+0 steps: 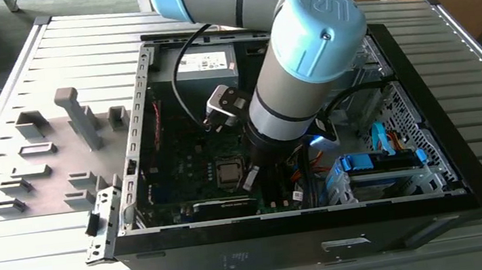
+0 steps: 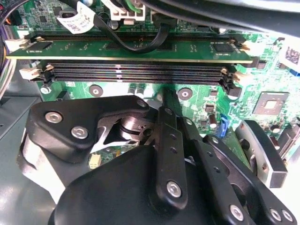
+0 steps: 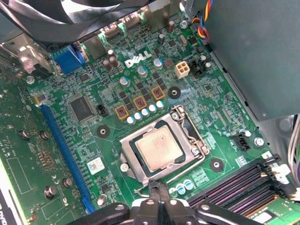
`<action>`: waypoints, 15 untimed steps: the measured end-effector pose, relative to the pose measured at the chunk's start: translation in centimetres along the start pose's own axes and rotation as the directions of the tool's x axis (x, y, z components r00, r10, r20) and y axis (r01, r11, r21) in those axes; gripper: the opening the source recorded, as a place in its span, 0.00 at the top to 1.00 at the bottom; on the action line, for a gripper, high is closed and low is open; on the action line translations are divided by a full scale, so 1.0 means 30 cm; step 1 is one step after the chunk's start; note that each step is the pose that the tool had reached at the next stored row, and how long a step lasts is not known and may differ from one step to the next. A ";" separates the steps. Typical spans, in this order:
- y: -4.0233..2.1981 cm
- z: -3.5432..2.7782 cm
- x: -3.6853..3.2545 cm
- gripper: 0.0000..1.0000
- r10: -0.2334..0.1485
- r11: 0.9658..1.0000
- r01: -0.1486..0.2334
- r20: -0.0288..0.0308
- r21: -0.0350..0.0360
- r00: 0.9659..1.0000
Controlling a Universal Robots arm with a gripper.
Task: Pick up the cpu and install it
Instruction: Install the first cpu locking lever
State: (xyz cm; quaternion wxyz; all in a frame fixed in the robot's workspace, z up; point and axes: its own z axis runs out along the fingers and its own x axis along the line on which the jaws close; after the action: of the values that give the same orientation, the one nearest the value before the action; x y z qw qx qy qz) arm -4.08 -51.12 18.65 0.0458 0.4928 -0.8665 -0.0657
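My jaws, pressed together and empty, hover beside the cpu (image 3: 159, 149) seated in its socket (image 3: 161, 150). Memory slots (image 3: 243, 183) flank them; cables (image 1: 182, 80) loop above.

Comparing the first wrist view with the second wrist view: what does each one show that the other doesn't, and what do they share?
First wrist view alone: the cpu lying in its metal-framed socket, plus a long blue slot. Second wrist view alone: an installed memory module with a black cable draped across it. Both show the green motherboard, black memory slots and the gripper linkage, which sits just beside the socket.
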 end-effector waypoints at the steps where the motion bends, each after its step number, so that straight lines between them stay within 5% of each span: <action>1: 0.000 -0.002 0.000 0.89 0.000 1.000 0.000 0.000 0.000 1.000; 15: 0.021 -0.125 0.000 0.89 0.000 1.000 0.000 0.000 0.000 1.000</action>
State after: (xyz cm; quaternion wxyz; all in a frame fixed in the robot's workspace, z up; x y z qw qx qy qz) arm -4.08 -51.06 22.46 0.0458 0.4926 -0.8665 -0.0657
